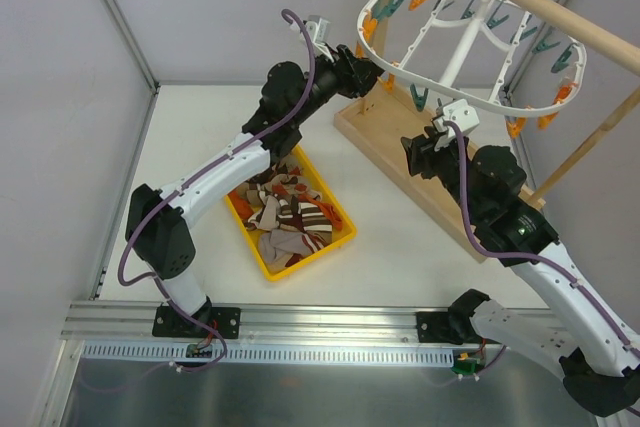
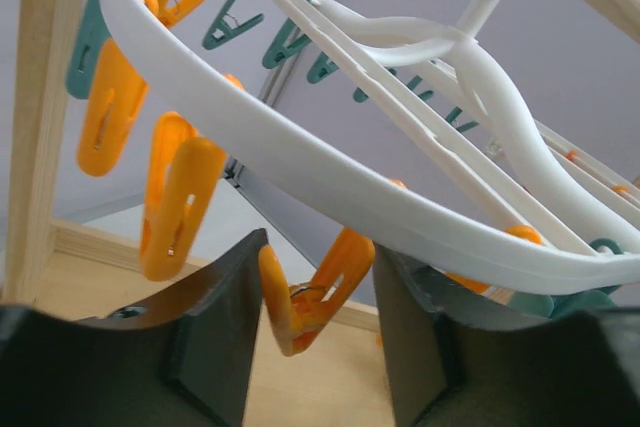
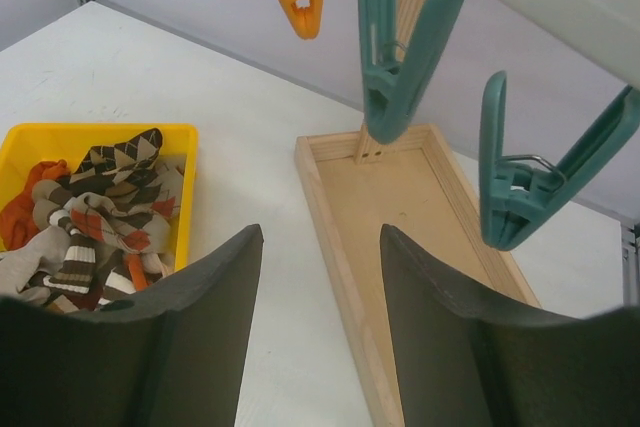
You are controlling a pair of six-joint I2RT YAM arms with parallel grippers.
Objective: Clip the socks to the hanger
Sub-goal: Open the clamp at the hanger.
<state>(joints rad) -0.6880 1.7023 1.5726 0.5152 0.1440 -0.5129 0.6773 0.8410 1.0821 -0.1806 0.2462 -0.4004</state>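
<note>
left hand (image 2: 318, 282) gapes around an orange clothespin (image 2: 322, 297) on the hanger (image 2: 300, 175), not pinching; right hand (image 3: 320, 237) wide, empty. socks (image 1: 290, 215) lie heaped in the yellow tray (image 1: 318, 253) on the desk (image 1: 400, 242): light, floppy, best pinched at a cuff.

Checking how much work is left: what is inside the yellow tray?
A heap of socks fills the tray: brown argyle, striped and orange-red ones. The top ones cover the rest, so the count is unknown.

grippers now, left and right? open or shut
Left gripper: open, orange clothespin between its fingers, not visibly squeezed.
Right gripper: open, holding nothing.
</note>
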